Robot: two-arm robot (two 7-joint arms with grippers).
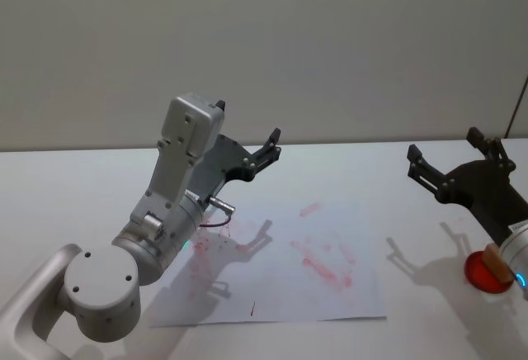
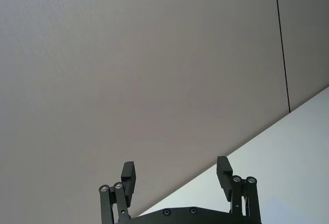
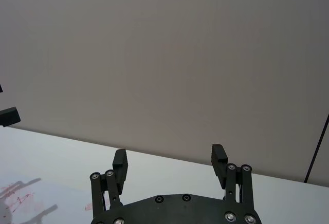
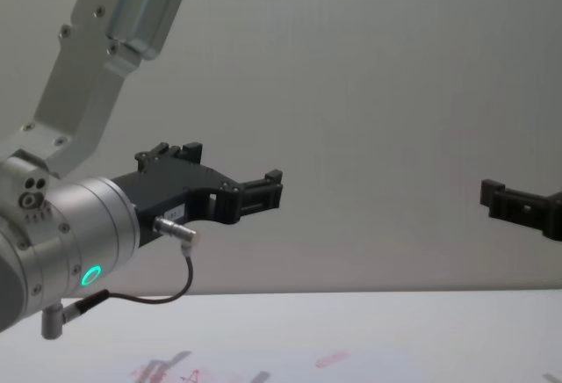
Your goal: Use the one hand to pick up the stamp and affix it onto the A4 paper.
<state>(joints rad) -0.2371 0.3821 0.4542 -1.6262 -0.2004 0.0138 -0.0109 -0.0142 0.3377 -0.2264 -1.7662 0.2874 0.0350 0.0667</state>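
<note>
The stamp [image 1: 496, 262], a small light-brown wooden block, rests on a round red ink pad [image 1: 480, 274] at the table's right edge. The A4 paper [image 1: 280, 281] lies flat mid-table, smeared with red prints. My right gripper [image 1: 444, 147] hangs open in the air, above and beyond the stamp, holding nothing; its own wrist view shows the right gripper [image 3: 169, 157] with jaws wide apart against the wall. My left gripper [image 1: 247, 129] is raised over the paper's far left part, also open and empty, and the left gripper [image 2: 176, 168] faces the wall.
The white table [image 1: 74, 187] runs to a plain grey wall. The left arm's big silver elbow [image 1: 103, 286] looms over the near left corner. A dark seam runs down the wall at the far right.
</note>
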